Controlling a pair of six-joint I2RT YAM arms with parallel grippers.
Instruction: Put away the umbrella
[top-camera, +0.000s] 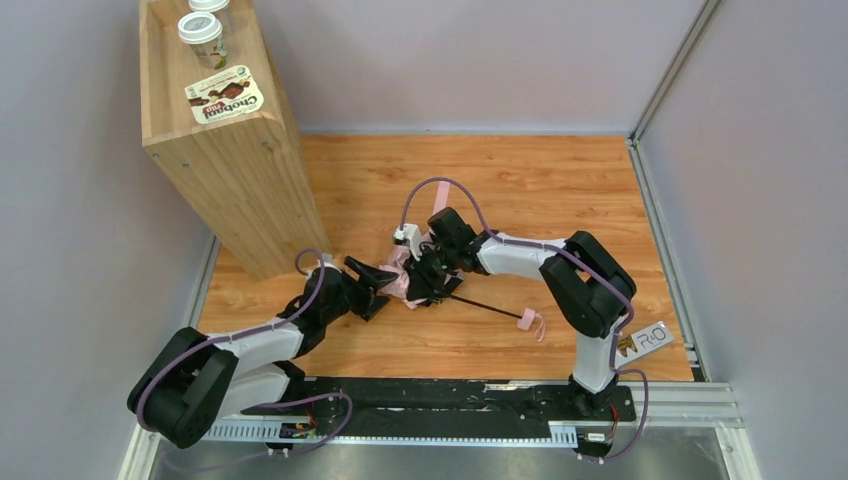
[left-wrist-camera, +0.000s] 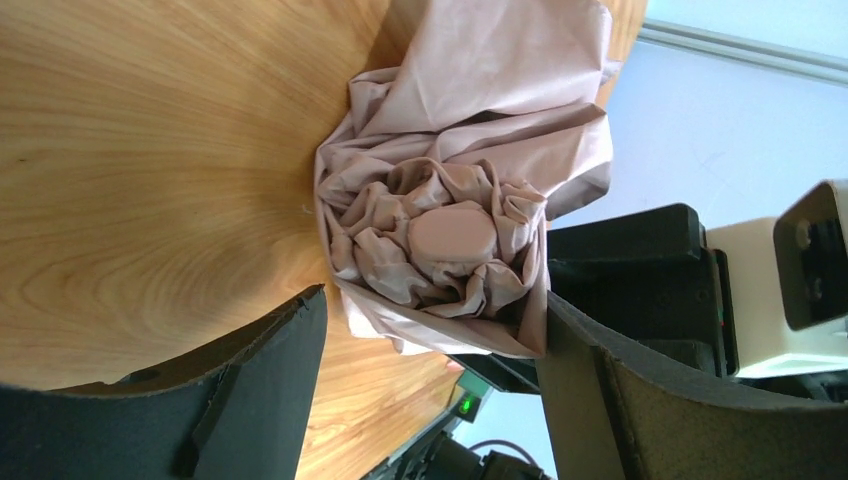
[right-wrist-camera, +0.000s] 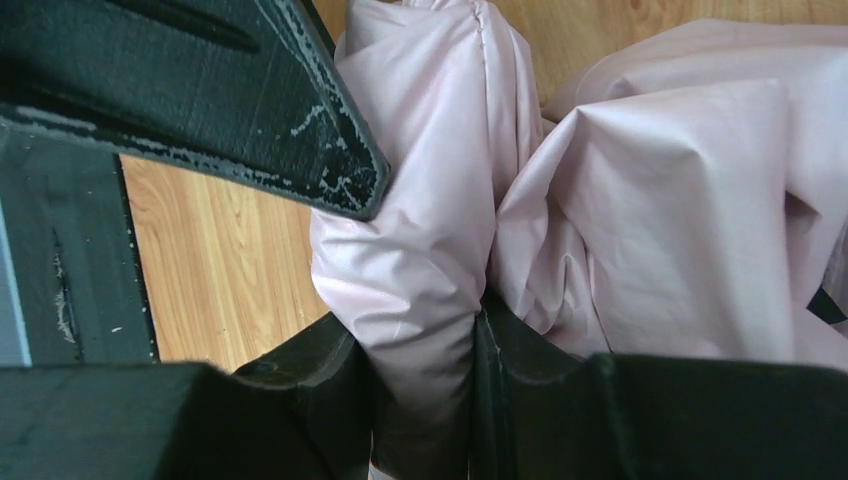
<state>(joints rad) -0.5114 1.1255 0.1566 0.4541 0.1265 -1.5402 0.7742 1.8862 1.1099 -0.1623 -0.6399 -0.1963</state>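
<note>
"Pale pink cloth, all scrunched up. Is that the umbrella (top-camera: 404, 268)?"

"That's it. It lies on the wooden table (top-camera: 520, 185), about the middle, near the foot of the tall wooden box (top-camera: 235, 170) on the left. Its thin black shaft (top-camera: 485, 306) runs flat over the boards toward the right arm's base and ends at a pink strap (top-camera: 533, 323)."

"And the arms?"

"Both are down at the bundle, one from each side. The right gripper (top-camera: 428, 278) is clamped on a fold of the fabric. Its own camera shows the pink cloth pinched between its black fingers (right-wrist-camera: 250, 120), with more cloth billowing off to one side."

"The left one?"

"The left gripper (left-wrist-camera: 432, 300) stands spread wide, gripping nothing. Its wrist camera looks straight at the end of the bundle, where a round pink cap sits in the middle with crumpled folds all round it. The bundle lies between that gripper's two fingers (left-wrist-camera: 265, 390). The cloth comes close up to both, but whether it touches either I can't tell."

"Anything on the box?"

"Two lidded paper cups (top-camera: 203, 28) and a Chobani pack (top-camera: 225, 100) on its top, well apart from the umbrella."
</note>
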